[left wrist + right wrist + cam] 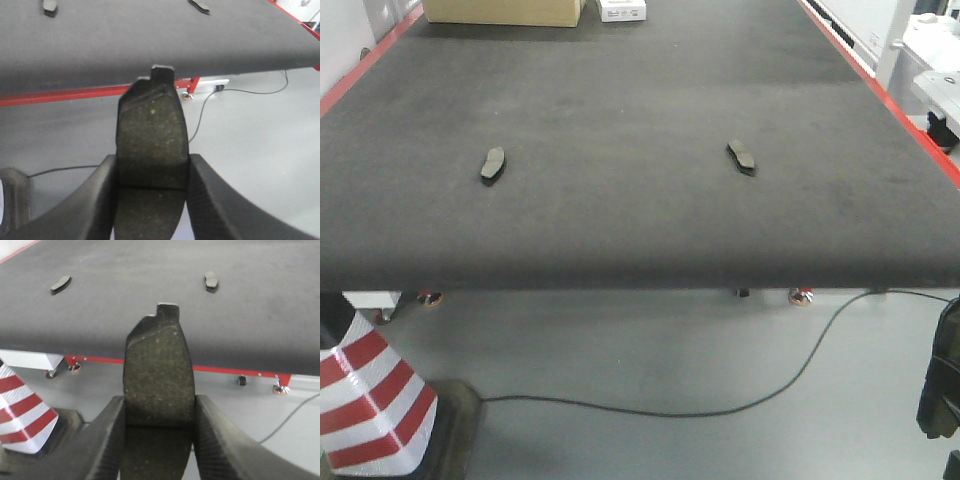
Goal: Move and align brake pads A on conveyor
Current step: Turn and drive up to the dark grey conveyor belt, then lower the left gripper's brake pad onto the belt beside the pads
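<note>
the left gripper [150,195] and right gripper [157,437] are each held closed and empty off the belt's near edge, while two brake pads [493,164] [741,156] lie well apart on the conveyor [620,200].

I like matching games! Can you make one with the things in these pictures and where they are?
Things:
1. Empty left claw
2. Two loose brake pads
3. Striped cone
4. Cardboard box

Places:
A. Far end of the conveyor
B. On the floor, beside the conveyor's near edge
C. Lying flat on the conveyor
D. In the air, off the conveyor's near edge

Pairs: 1-D, 2-C, 3-B, 4-A
</note>
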Controlling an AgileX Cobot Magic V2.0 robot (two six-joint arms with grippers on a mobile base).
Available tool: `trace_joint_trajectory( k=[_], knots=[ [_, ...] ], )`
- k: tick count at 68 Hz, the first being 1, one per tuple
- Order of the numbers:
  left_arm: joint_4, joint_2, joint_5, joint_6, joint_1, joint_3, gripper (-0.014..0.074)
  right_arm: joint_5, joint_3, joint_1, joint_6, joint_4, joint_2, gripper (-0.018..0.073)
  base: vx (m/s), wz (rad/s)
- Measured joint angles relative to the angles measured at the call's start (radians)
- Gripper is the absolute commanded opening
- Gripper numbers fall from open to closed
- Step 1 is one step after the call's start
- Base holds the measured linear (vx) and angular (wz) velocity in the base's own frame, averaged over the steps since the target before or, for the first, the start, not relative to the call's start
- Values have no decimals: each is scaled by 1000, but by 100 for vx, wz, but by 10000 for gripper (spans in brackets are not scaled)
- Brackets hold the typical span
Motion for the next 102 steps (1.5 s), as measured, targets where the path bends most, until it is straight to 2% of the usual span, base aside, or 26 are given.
trace_joint_trajectory(
  k=[64,102],
  knots=[
    [0,0,0,0,0,0,-6,0,0,0,0,0,0,-4,35,-1],
    [0,0,0,0,0,0,-6,0,0,0,0,0,0,-4,20,3]
  ],
)
